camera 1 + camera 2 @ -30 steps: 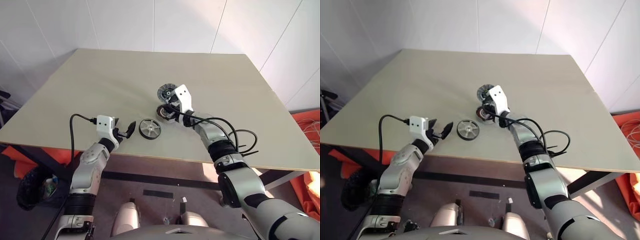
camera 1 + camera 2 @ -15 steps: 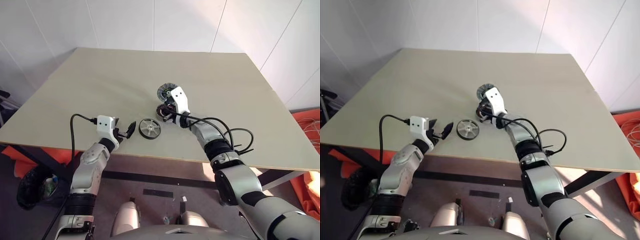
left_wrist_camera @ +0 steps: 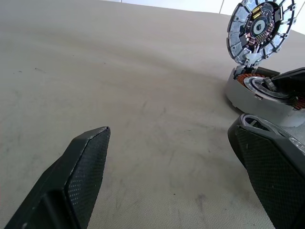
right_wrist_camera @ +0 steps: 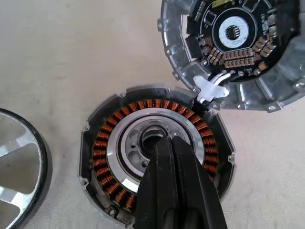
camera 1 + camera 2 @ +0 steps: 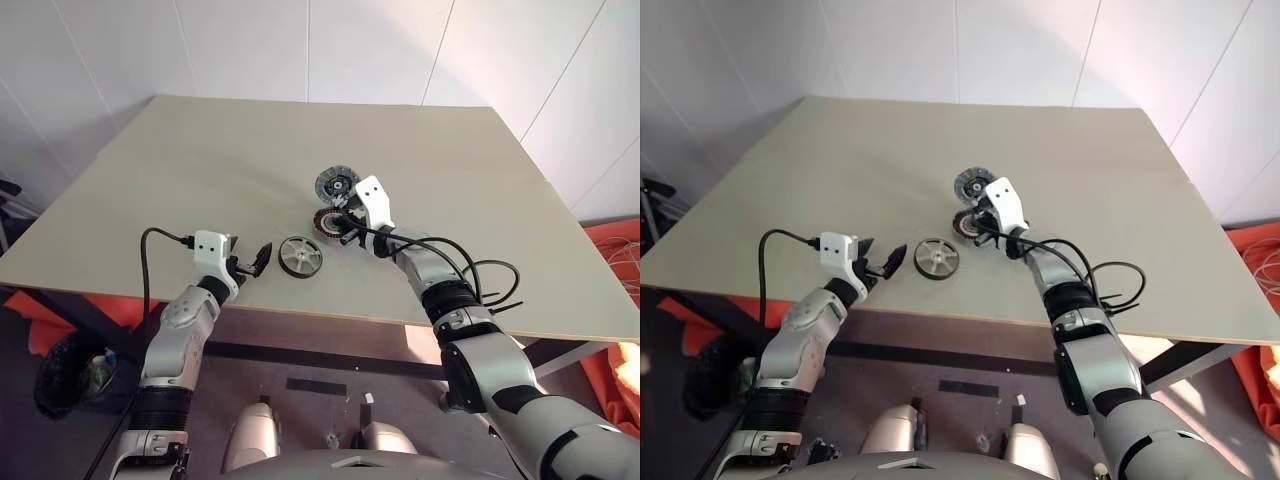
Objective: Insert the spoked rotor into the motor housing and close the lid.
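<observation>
Table: a pale beige table [image 5: 200,170] carries all three motor parts near its middle and front.
Motor housing: the motor housing [image 4: 155,160] sits flat on the table, its coppery windings ringing a silvery centre; it is uncovered and has nothing inside it.
Lid: the lid [image 4: 236,45] stands tilted open at the housing's far edge, joined to it by a small white hinge piece, its inner face with the circuit ring showing.
Spoked rotor: the spoked rotor [image 5: 300,256] lies flat on the table just beside the housing, nearer the front edge, between the two grippers and touching neither.
Right gripper: the right gripper [image 4: 164,143] has its black fingers pressed together with nothing between them, the tips over the housing's silvery centre; whether they touch it cannot be told.
Left gripper: the left gripper [image 5: 252,262] hovers near the front edge with its jaws spread wide and empty, pointing toward the rotor.
Change from earlier: the right gripper has shifted slightly to the right and down over the housing, uncovering more of the lid; the left gripper, rotor, housing and lid are where they were.
</observation>
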Motion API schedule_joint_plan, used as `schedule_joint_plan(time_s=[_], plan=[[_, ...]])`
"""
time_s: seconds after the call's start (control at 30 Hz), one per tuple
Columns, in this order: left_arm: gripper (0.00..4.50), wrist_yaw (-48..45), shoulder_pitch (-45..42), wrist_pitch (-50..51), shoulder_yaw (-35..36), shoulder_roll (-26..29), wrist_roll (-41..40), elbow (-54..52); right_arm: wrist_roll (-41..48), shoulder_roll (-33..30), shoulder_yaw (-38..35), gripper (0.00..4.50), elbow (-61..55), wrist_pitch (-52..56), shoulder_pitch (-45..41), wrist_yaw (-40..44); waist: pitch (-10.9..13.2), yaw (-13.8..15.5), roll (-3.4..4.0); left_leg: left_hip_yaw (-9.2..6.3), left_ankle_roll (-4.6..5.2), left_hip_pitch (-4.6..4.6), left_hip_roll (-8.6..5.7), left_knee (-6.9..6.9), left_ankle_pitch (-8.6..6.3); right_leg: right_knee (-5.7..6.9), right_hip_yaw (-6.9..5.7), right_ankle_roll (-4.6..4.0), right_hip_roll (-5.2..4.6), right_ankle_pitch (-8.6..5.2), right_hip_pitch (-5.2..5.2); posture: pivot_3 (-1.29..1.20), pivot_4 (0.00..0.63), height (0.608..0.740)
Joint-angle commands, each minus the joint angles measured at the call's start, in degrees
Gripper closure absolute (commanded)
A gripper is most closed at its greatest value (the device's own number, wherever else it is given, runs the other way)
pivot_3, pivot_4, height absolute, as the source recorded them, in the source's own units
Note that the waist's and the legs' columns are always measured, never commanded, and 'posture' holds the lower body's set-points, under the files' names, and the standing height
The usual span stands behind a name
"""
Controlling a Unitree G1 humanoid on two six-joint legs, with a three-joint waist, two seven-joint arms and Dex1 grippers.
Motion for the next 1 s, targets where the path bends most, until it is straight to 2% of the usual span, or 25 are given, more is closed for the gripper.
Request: schedule_joint_plan(time_s=[0.03,0.57,1.0], plan=[[0.0,-0.2,-1.0,-1.2,0.1,0.2,0.1,-1.0,0.6,-0.8,-1.0,4.49,-3.1,-0.2,-0.1,0.2,0.0,0.0,0.0,0.0,0.0,0.0,0.0,0.0,0.0,0.0,0.0,0.0,0.0,0.0,0.0,0.0,0.0,0.74],[0.0,-0.1,-0.9,-1.4,0.1,0.1,0.1,-0.9,1.6,1.4,-1.2,4.49,-4.0,-1.0,-2.8,0.1,0.0,0.0,0.0,0.0,0.0,0.0,0.01,0.01,0.0,0.01,0.0,0.0,0.0,0.0,0.0,0.0,0.0,0.74],[0.0,0.0,-0.3,-1.3,0.2,0.5,0.2,-1.7,1.0,3.2,-1.8,4.49,1.7,-2.8,-4.1,-2.3,0.0,0.0,0.0,0.0,0.0,-0.03,0.01,0.02,0.0,0.01,-0.01,-0.01,0.0,0.0,-0.02,0.0,0.0,0.74]])
